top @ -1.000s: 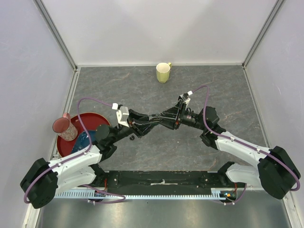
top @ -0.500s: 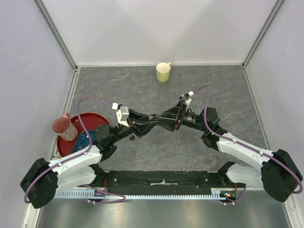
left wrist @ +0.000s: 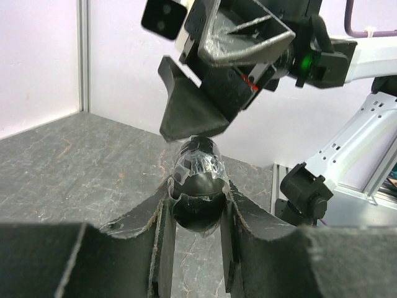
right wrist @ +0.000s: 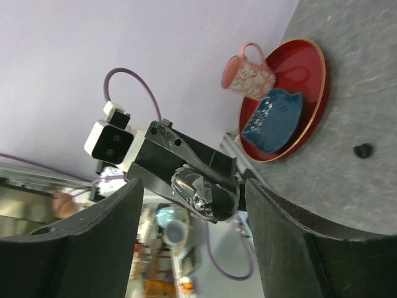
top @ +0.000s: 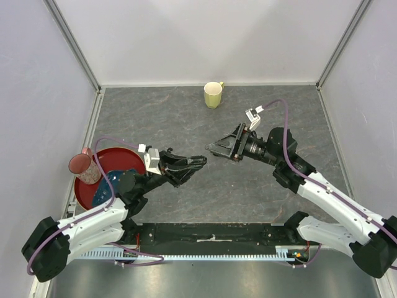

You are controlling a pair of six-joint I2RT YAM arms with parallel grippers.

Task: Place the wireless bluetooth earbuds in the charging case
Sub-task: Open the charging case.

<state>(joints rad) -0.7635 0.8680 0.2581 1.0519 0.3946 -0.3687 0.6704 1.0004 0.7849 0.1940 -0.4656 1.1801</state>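
A small black charging case (left wrist: 197, 189) with clear tape on it is pinched between my left gripper's fingers (left wrist: 242, 214), held above the table. In the top view my left gripper (top: 197, 161) is shut on the charging case (top: 193, 162) near the table's middle. My right gripper (top: 213, 149) stands open just right of it, a small gap away, with nothing between its fingers (right wrist: 99, 230). In the right wrist view the case (right wrist: 205, 194) shows between the open jaws but beyond them. One tiny black earbud (right wrist: 363, 149) lies on the table near the red plate.
A red plate (top: 118, 156) at the left holds a pink mug (top: 82, 165) and a blue object (top: 104, 186). A yellow mug (top: 213, 94) stands at the back near the wall. Walls close in the table on three sides.
My right gripper has opened and drawn back to the right, away from the case. My left gripper has pulled back toward the left with the case still in it.
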